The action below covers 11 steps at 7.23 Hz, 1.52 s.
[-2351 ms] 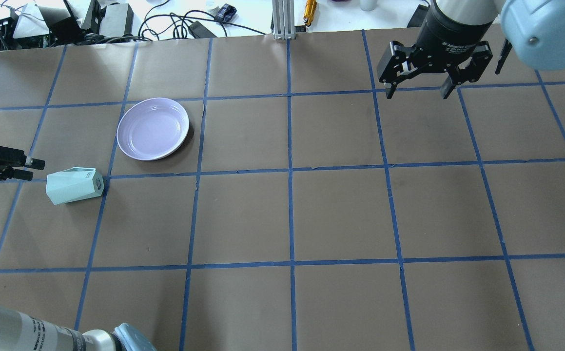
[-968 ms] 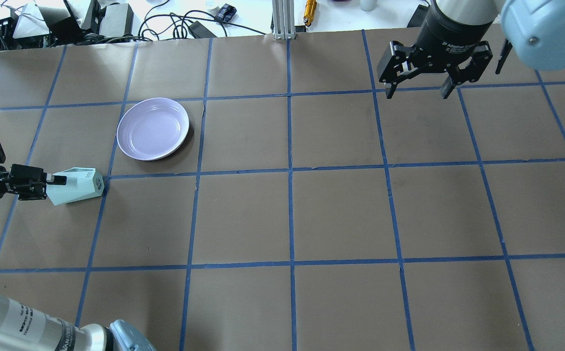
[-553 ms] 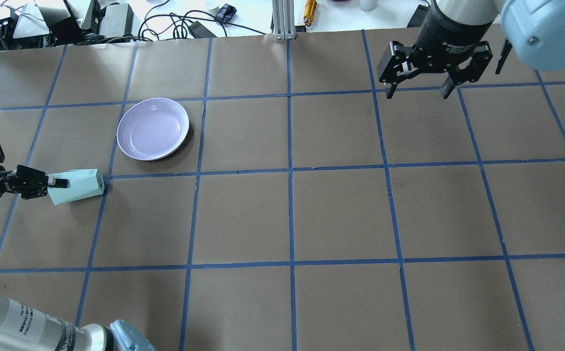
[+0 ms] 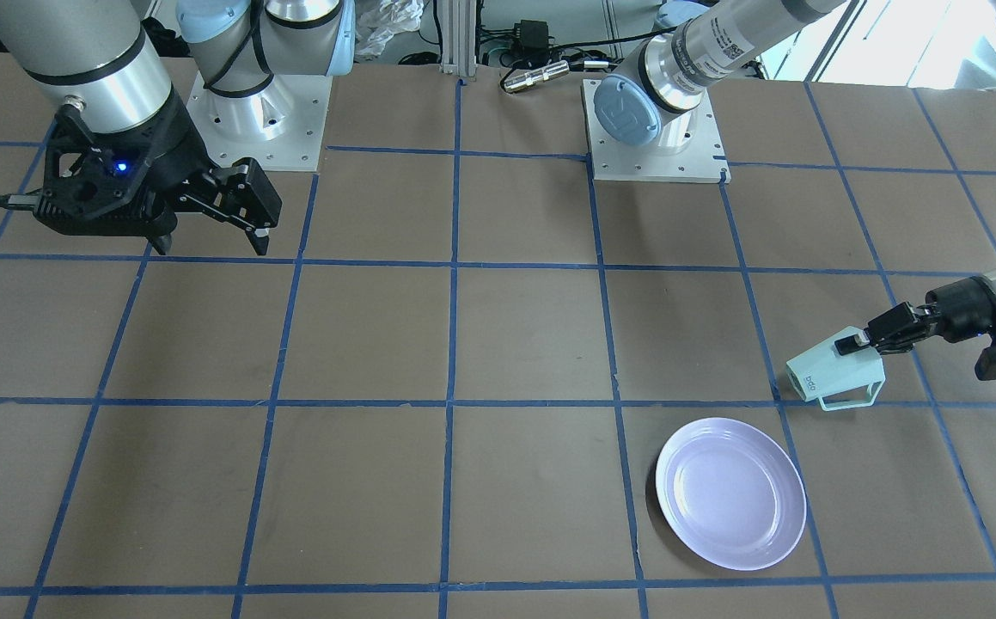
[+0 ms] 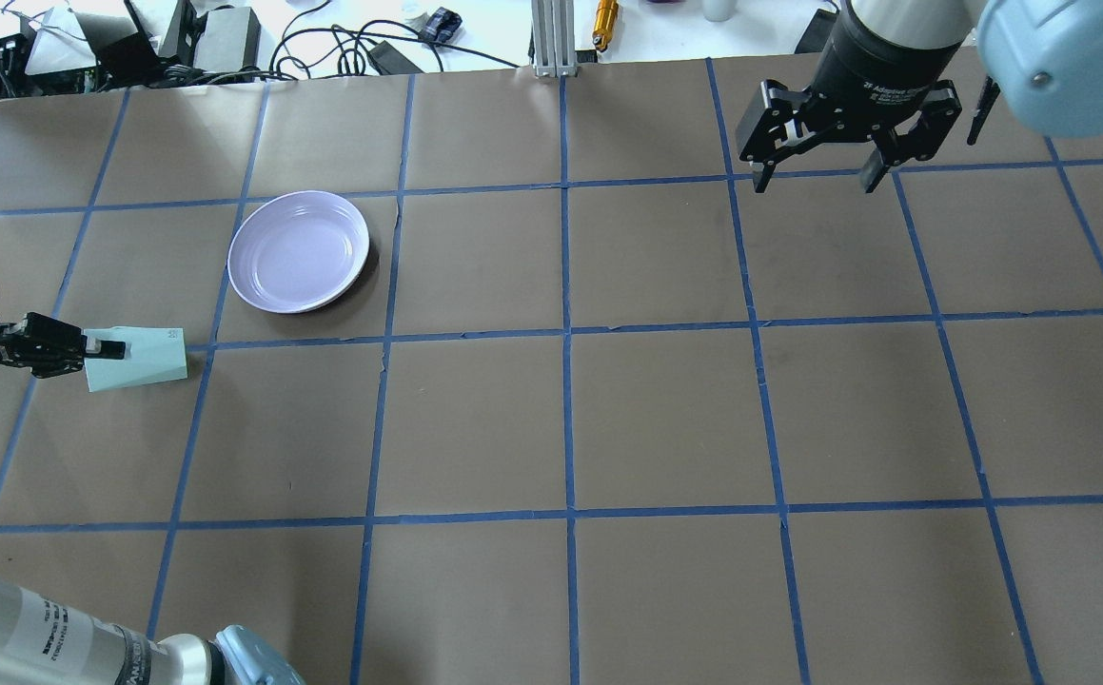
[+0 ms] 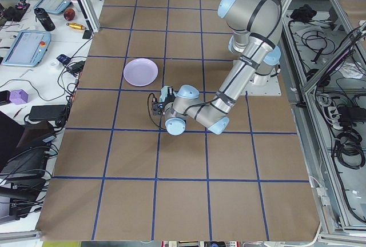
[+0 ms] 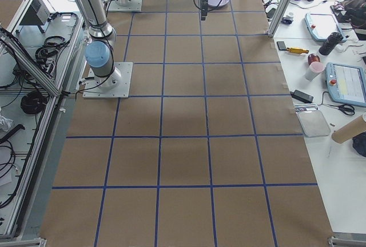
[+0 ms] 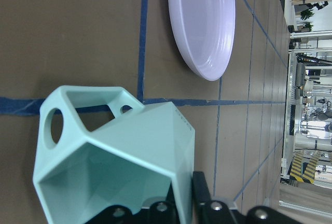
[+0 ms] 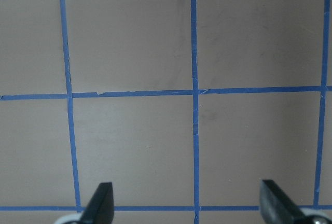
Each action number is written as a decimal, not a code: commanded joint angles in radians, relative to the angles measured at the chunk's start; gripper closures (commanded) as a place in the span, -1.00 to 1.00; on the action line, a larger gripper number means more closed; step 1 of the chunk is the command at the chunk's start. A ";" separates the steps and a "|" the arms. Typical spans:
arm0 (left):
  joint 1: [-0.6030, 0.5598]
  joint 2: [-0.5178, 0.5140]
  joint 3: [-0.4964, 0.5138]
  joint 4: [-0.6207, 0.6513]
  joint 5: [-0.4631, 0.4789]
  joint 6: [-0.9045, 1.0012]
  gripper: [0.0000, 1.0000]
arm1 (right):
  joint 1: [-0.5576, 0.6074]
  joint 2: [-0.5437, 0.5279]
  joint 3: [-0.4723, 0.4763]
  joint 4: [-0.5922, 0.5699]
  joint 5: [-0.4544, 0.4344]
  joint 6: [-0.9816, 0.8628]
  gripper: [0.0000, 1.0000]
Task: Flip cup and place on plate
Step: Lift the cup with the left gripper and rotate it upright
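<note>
Near the plate (image 5: 299,250), cup (image 5: 147,360) sideways, mouth toward left tool (image 5: 111,349) clamping its rim, right tool (image 5: 816,183) apart.

Table (image 5: 665,419) papered brown, gridded in blue tape (image 5: 567,409). Overhead, at twelve o'clock past its edge: aluminium post (image 5: 551,38), orange cylinder (image 5: 605,19); at eleven, black cables (image 5: 323,43) and dark boxes (image 5: 227,38). From the right-end view, at three o'clock on a white bench (image 7: 349,201): tablet (image 7: 347,84), scissors (image 7: 342,108), metal tray (image 7: 313,120), cardboard tube (image 7: 349,128).

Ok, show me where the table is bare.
Bare: everything between the round pale lavender plate and the open right claw, plus the rows on the robot's side of them. Crowded: the left end, where the left claw grips the mint-green faceted mug near the plate.
</note>
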<state>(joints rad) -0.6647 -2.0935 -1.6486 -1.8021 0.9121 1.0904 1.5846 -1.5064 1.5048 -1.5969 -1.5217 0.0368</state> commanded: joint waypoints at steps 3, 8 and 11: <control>-0.113 0.121 0.061 -0.005 0.068 -0.169 1.00 | 0.000 0.000 0.000 0.000 0.000 0.000 -1.00; -0.340 0.224 0.125 0.023 0.301 -0.468 1.00 | 0.000 0.000 0.000 0.000 0.000 0.000 -1.00; -0.530 0.204 0.122 0.211 0.485 -0.670 1.00 | 0.000 0.000 0.000 0.000 0.000 0.000 -1.00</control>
<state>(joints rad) -1.1182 -1.8810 -1.5250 -1.6603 1.3415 0.4936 1.5846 -1.5063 1.5049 -1.5969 -1.5217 0.0369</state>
